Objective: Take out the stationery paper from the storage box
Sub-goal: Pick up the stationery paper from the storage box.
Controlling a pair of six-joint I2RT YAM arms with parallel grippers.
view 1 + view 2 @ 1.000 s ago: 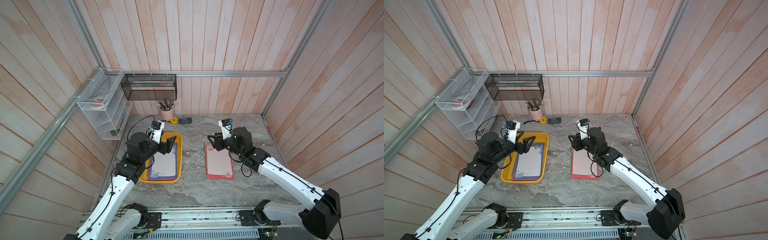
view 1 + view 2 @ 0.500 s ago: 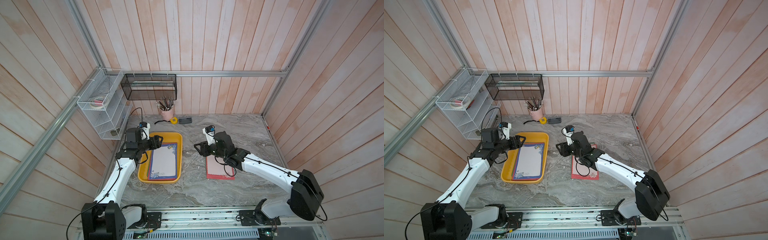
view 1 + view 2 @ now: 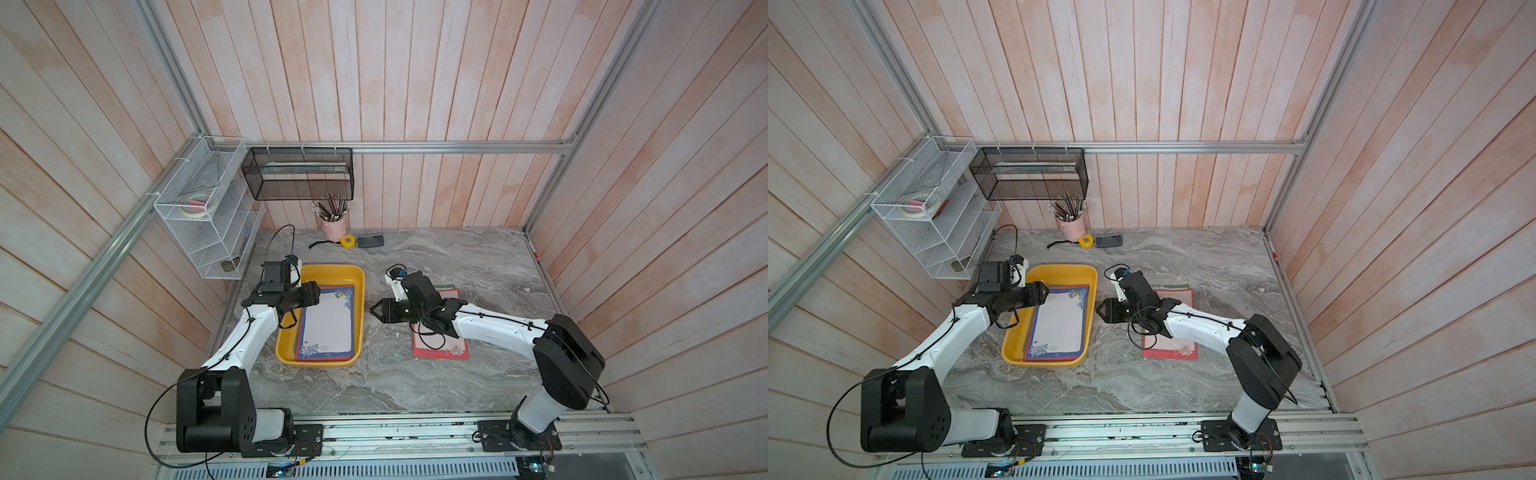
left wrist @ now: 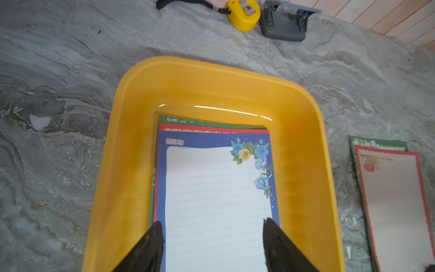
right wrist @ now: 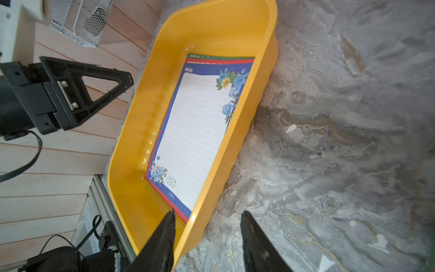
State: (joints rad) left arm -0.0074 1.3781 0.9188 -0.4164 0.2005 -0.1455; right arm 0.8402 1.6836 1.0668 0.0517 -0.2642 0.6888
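Observation:
The yellow storage box (image 3: pixel 332 270) (image 3: pixel 1059 270) sits left of centre on the marble table. In it lies the stationery paper (image 3: pixel 328 324) (image 4: pixel 216 188) (image 5: pixel 195 131): a blue-bordered sheet on top, with red and green edges showing beneath. My left gripper (image 3: pixel 316 293) (image 4: pixel 213 223) hovers open over the stack near the box's left wall, its fingers framing the blue sheet and holding nothing. My right gripper (image 3: pixel 372 311) (image 5: pixel 208 213) is open and empty, its tips just beside the box's right wall. A red-bordered sheet over a green one (image 3: pixel 442 347) (image 4: pixel 395 200) lies on the table under the right arm.
At the back stand a pink pencil cup (image 3: pixel 334 226), a yellow tape measure (image 3: pixel 348 241) and a dark grey device (image 3: pixel 370 241). A white wire rack (image 3: pixel 208 232) and a black mesh basket (image 3: pixel 297 174) hang on the walls at the back left.
The right gripper has swung left from above the sheets on the table to the box's right wall. The left gripper has pulled back towards the box's left side. Both jaws have narrowed a little.

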